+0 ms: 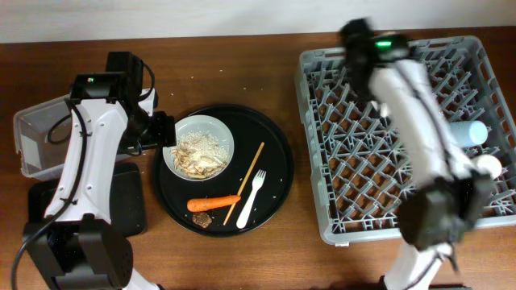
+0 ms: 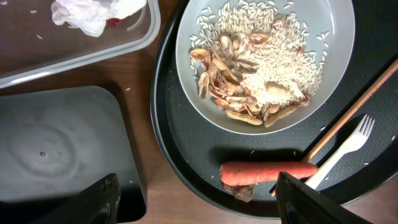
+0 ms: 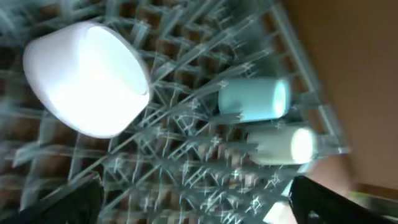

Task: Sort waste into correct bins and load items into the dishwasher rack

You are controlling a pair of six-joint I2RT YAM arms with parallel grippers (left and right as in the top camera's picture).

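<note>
My left gripper (image 1: 161, 129) (image 2: 199, 200) is open and empty, beside the white plate (image 1: 181, 129) (image 2: 189, 93) of pale food scraps (image 1: 199, 153) (image 2: 261, 68). The orange carrot (image 1: 214, 204) (image 2: 267, 172), small brown bit (image 1: 201, 218) (image 2: 242, 191) and white fork (image 1: 250, 197) (image 2: 348, 146) lie on the round black tray (image 1: 274, 161). The clear tub (image 1: 36, 133) (image 2: 74, 59) holds white tissue (image 2: 93, 12) and a bit of red. The black tray bin (image 1: 121, 201) (image 2: 56, 149) is bare. My right gripper (image 3: 196, 199) is open over the grey rack (image 1: 339, 161) (image 3: 186, 168), near a pale bowl (image 3: 87, 78), blue cup (image 1: 468, 133) (image 3: 252, 99) and cream cup (image 1: 488, 165) (image 3: 280, 146).
A wooden stick (image 1: 244, 181) (image 2: 354, 112) lies beside the fork on the round tray. The right arm (image 1: 411, 105) stretches across the rack and hides the bowl from above. The right wrist view is blurred.
</note>
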